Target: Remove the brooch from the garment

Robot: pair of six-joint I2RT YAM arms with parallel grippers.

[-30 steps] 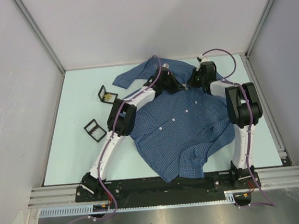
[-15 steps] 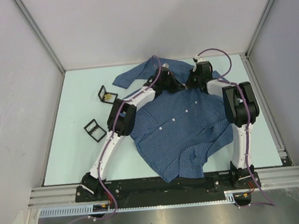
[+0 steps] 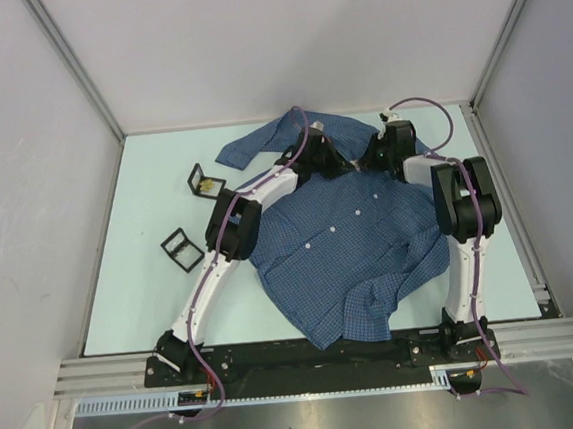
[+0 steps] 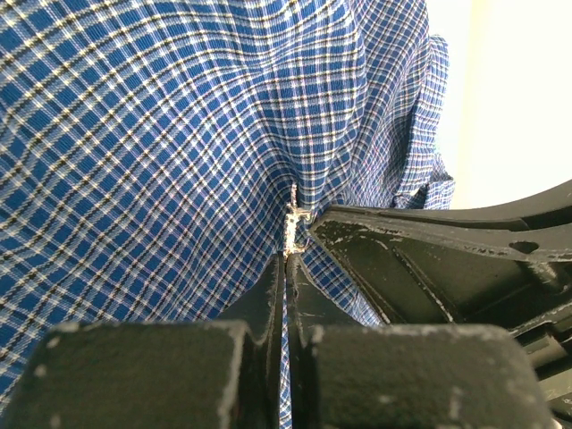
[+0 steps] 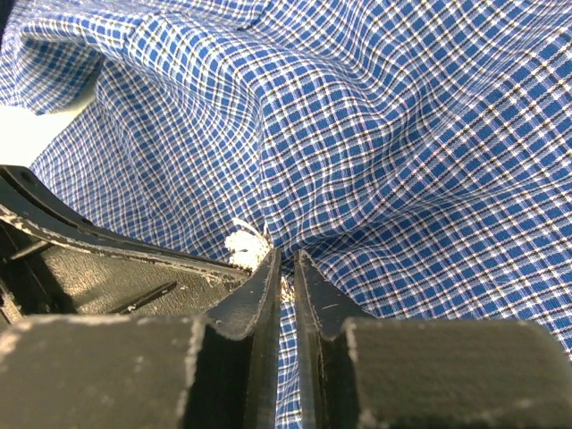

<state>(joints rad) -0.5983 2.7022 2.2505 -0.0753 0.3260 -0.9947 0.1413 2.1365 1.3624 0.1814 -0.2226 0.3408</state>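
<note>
The blue checked garment [image 3: 349, 239] lies spread on the pale table, collar at the far side. Both grippers meet at its upper chest. My left gripper [image 3: 340, 166] is shut on a small pale brooch [image 4: 293, 225]. The brooch sits right at its fingertips [image 4: 273, 277]. My right gripper [image 3: 370, 157] is shut, with a narrow gap, on the pale glittery brooch [image 5: 247, 243]. Part of the brooch shows between its fingers [image 5: 313, 286]. The two grippers touch or nearly touch at the brooch. The brooch is a small pale spot in the top view.
Two small black open boxes stand on the table left of the shirt, one [image 3: 206, 184] holding something yellowish and the other [image 3: 180, 249] nearer me. A shirt sleeve [image 3: 260, 141] reaches to the far left. Grey walls enclose the table on three sides.
The right arm's wrist shifted slightly left and then back right. The left arm and the shirt stay as they were.
</note>
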